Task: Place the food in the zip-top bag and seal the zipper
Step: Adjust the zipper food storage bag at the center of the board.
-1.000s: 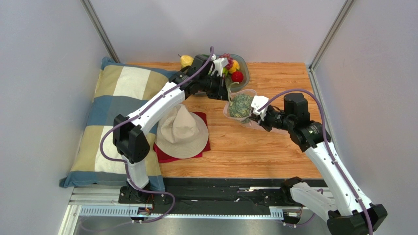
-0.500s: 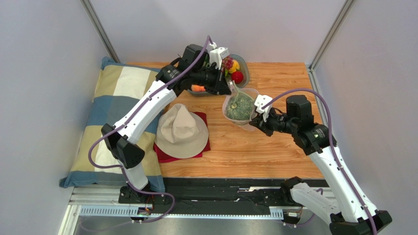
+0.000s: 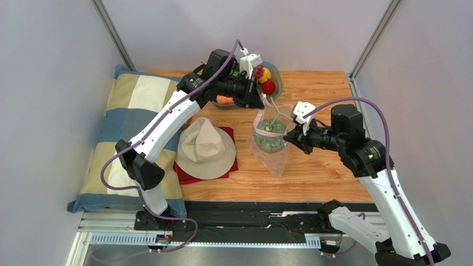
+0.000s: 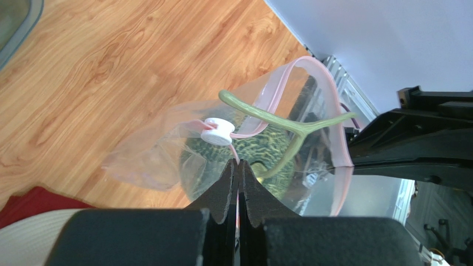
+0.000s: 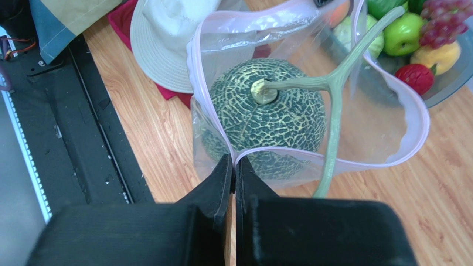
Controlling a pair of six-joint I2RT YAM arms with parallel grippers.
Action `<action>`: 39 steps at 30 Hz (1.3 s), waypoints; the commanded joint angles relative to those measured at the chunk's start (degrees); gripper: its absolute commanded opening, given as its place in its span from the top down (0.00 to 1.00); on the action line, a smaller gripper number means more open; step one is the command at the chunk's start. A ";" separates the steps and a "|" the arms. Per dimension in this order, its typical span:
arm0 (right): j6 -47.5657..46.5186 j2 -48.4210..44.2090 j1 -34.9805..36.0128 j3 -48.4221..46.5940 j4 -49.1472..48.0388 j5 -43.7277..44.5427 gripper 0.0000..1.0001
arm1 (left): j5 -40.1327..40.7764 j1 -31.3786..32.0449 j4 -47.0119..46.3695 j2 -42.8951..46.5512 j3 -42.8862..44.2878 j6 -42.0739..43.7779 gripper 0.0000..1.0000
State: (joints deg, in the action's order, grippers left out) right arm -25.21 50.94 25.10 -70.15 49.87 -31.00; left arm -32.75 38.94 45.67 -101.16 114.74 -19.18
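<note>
Across the wooden table (image 3: 316,166), at its 9 o'clock edge, lies a checked pillow (image 3: 125,111); just beside the pillow, toward 3 o'clock, a beige sun hat (image 3: 205,148) sits on a red cloth (image 3: 189,176); near the table's middle the zip-top bag (image 3: 272,152) hangs mouth-up between both arms, and whether its bottom touches the wood cannot be told; a netted green melon (image 5: 266,111) sits inside the bag, its forked stem (image 5: 333,100) rising through the open mouth; at 12 o'clock a grey bowl (image 3: 277,77) holds the rest of the food, among it a red fruit (image 5: 413,77), a green apple (image 5: 405,33), purple grapes (image 5: 449,16) and a yellow piece (image 5: 444,55); the left gripper (image 4: 238,166) is pinched tight on the bag's rim at the mouth's 12 o'clock side; the right gripper (image 5: 233,160) is likewise clamped on the rim at the 3 o'clock side; the pink zipper (image 4: 327,83) runs unsealed around the gaping mouth, its white slider (image 4: 216,132) close to the left fingertips.
</note>
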 commanded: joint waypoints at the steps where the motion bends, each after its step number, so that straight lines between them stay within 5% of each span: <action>1: 2.71 0.04 0.38 -3.58 1.90 0.33 1.00 | -4.15 0.17 -1.55 1.06 2.68 1.24 1.00; 7: -1.33 0.74 0.38 -5.08 2.87 -1.33 1.00 | -1.79 1.05 -8.40 2.29 2.77 4.41 1.00; 12: 0.34 3.12 0.47 -10.45 5.42 -2.92 1.00 | -3.54 0.96 -4.01 -3.77 10.94 5.55 1.00; 19: -3.35 -1.46 0.39 4.85 0.14 2.00 1.00 | -1.32 1.06 -8.84 -4.91 1.54 3.89 1.00; 24: 1.64 0.83 0.47 -12.07 8.57 1.21 1.00 | -5.57 1.22 -15.08 0.69 2.69 1.95 1.00; 29: 3.94 -3.37 0.47 -3.44 4.74 -1.51 1.00 | -3.35 1.32 -13.16 -0.87 1.62 3.10 1.00; 32: 7.45 -1.64 1.61 -7.61 5.67 -3.10 1.00 | -7.68 1.23 -11.23 -2.55 11.19 0.55 1.00; 34: 8.95 1.18 1.88 -12.01 7.87 -3.88 1.00 | -8.81 1.84 -13.66 -0.80 9.82 0.98 1.00; 39: 5.97 -1.89 1.79 0.70 4.20 -2.31 1.00 | -7.84 1.50 -9.20 -3.16 0.84 4.51 1.00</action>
State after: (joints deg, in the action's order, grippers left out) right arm -19.38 50.89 26.61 -76.47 55.86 -33.43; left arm -38.59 40.95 34.50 -102.67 119.66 -16.23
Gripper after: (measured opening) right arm 0.014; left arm 0.007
